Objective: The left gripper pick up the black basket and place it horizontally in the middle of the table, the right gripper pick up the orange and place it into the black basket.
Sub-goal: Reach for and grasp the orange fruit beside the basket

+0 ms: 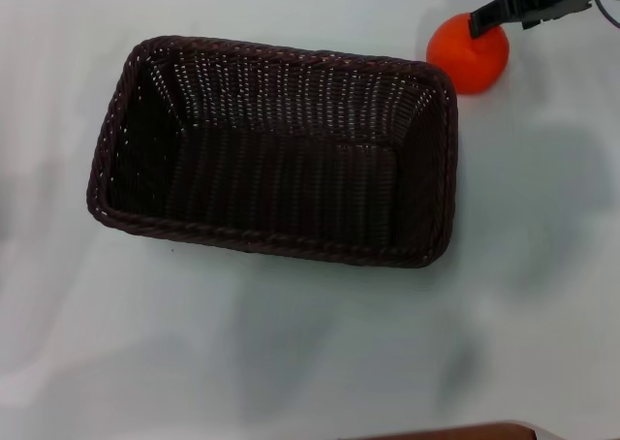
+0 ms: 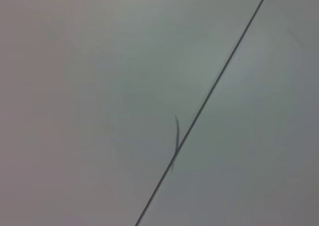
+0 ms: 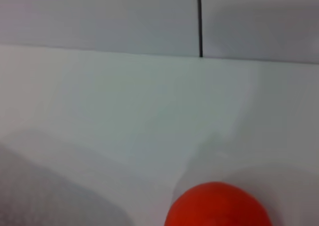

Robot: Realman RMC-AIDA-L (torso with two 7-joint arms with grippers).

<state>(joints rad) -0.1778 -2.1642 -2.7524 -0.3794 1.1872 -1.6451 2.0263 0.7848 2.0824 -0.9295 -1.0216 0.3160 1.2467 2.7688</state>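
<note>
Reaching in from the far right, the right gripper [image 1: 481, 19] overlaps the orange [image 1: 468, 58]; grip state unclear. The black basket [image 1: 276, 149] lies lengthwise mid-table [image 1: 310, 362], just left of it.

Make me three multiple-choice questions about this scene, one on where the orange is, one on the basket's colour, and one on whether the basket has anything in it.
1. Where is the orange?
A. inside the black basket
B. on the table beyond the basket's far right corner
C. on the table in front of the basket

2. What colour is the black basket?
A. very dark brown-black
B. pale blue
C. bright orange

3. What is in the basket?
A. the orange
B. a cloth
C. nothing

Answers: 1 B, the head view shows the orange on the table by that corner, with the right gripper at it; 2 A, its weave is dark throughout; 3 C, only its bare woven floor shows.
</note>
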